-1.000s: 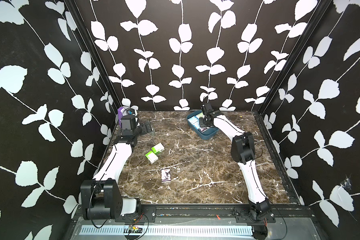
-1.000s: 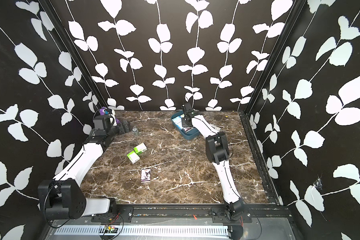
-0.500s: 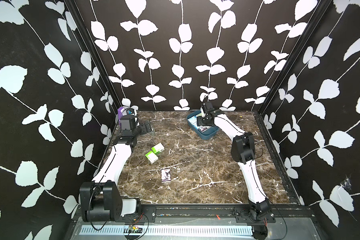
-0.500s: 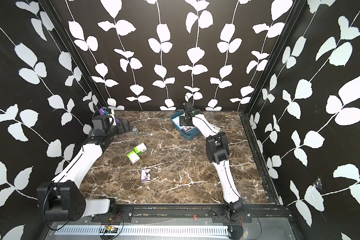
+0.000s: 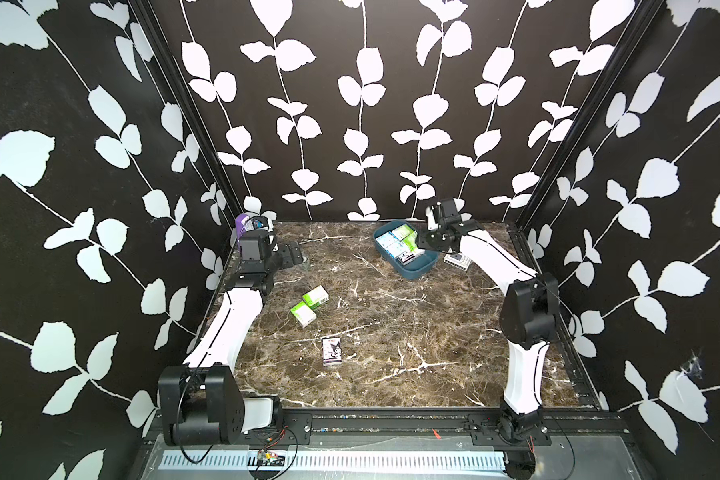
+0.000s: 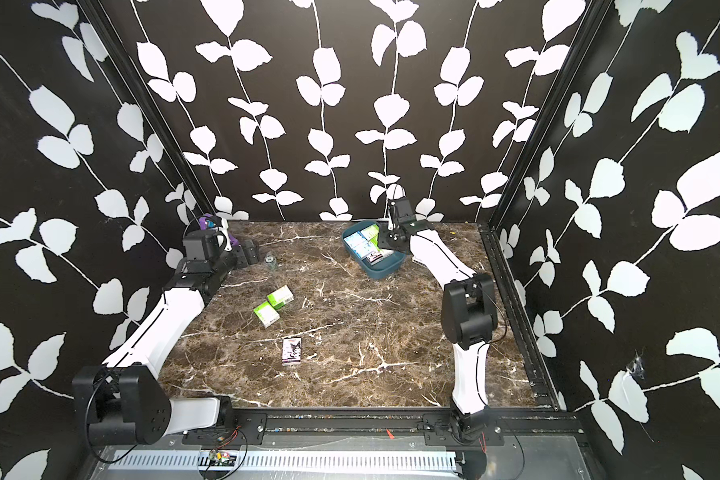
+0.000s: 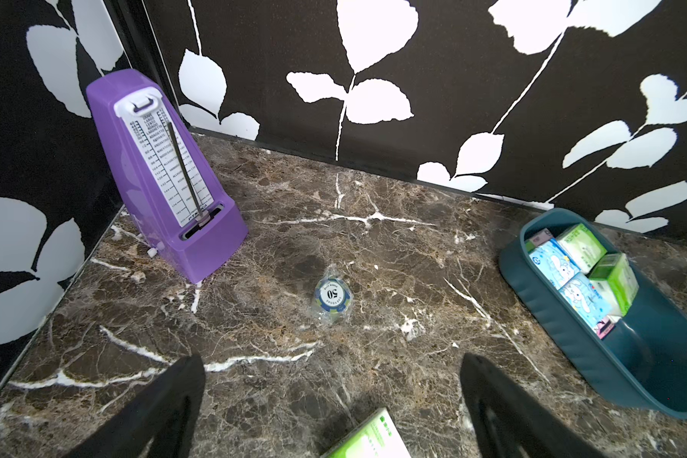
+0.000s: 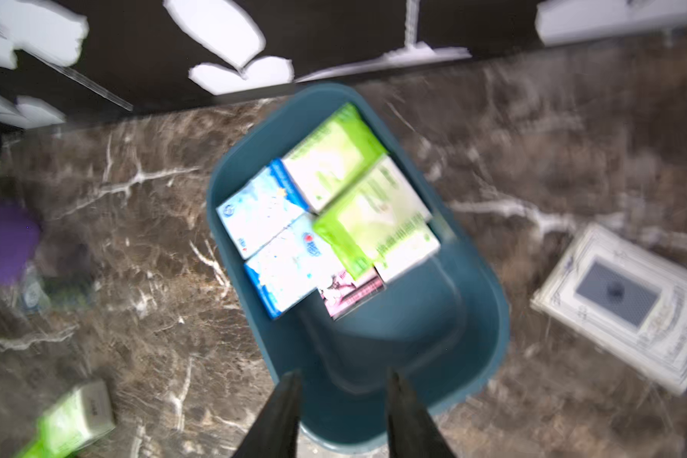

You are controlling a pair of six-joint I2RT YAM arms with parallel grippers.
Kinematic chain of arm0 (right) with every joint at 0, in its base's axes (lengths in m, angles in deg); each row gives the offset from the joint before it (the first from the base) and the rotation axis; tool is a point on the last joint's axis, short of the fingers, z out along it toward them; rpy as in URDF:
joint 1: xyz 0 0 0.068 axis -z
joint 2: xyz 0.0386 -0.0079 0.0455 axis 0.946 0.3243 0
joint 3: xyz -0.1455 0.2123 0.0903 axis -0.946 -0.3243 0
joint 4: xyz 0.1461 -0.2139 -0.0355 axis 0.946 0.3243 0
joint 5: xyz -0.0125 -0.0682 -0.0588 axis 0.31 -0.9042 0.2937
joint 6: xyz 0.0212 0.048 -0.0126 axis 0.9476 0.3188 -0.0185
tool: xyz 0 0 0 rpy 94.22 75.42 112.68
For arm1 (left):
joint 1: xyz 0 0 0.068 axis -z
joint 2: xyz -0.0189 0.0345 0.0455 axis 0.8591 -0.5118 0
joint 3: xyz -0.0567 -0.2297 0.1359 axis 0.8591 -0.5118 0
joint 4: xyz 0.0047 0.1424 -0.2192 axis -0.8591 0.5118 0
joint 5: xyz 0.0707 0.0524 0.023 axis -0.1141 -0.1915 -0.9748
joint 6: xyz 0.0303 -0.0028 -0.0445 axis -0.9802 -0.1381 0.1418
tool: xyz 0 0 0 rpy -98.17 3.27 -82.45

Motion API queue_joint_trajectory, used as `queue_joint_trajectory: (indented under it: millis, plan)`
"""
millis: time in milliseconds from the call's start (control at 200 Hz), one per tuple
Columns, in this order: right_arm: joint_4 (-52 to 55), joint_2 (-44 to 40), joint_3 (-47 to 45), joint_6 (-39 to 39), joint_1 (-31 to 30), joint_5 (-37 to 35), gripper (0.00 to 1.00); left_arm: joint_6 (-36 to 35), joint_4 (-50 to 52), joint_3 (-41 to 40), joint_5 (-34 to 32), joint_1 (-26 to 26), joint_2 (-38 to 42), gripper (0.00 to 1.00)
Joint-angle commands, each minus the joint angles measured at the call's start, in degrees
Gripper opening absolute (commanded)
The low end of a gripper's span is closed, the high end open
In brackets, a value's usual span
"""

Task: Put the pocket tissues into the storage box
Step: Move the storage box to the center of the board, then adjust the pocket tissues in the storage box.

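Note:
The dark teal storage box (image 5: 413, 275) (image 6: 381, 271) stands at the back right of the marble table. Several pocket tissues (image 8: 334, 214) (image 7: 576, 269) lie in its far half. Two green packs (image 5: 315, 297) (image 5: 303, 314) and a cartoon pack (image 5: 332, 351) lie loose on the table. My right gripper (image 8: 342, 380) hangs above the box's bare near end, open by a narrow gap with nothing in it. My left gripper (image 7: 332, 365) (image 5: 294, 252) stands wide open and raised near the back left, with the corner of a green pack (image 7: 369, 440) under it.
A purple metronome (image 7: 163, 178) (image 5: 246, 222) stands in the back left corner. A wrapped poker chip (image 7: 331, 296) lies ahead of my left gripper. A flat white-grey gadget (image 8: 627, 301) (image 5: 457, 260) lies right of the box, under my right arm.
My right gripper has risen out of the box, leaving a pack inside; its jaws spread and then narrowed. My left arm has hardly moved.

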Motion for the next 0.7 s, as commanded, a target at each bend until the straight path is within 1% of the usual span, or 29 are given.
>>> queue_joint_trajectory:
  millis: [0, 90, 175, 310, 545, 695]
  plan:
    - [-2.0, 0.2, -4.0, 0.3, 0.0, -0.9, 0.29, -0.1, -0.2, -0.5, 0.5, -0.3, 1.6, 0.99]
    - [-1.1, 2.0, -1.6, -0.3, 0.0, -1.8, 0.25, 0.1, -0.2, -0.3, 0.7, -0.3, 1.5, 0.99]
    - [-0.6, 4.6, 2.3, -0.8, 0.0, -1.9, 0.24, 0.2, -0.2, -0.3, 0.7, -0.3, 1.6, 0.99]
    - [1.6, 10.5, 11.4, -1.9, 0.0, -1.9, 0.22, 0.1, 0.1, -0.3, 0.3, -0.3, 1.9, 0.99]
    - [3.7, 19.3, 22.2, -3.0, 0.0, -1.5, 0.22, -0.5, 0.8, 0.3, -0.3, -0.3, 2.0, 0.99]
    - [3.2, 22.6, 25.9, -3.0, 0.0, -0.2, 0.22, -0.9, 1.3, 1.1, -0.2, -0.3, 1.6, 0.99]
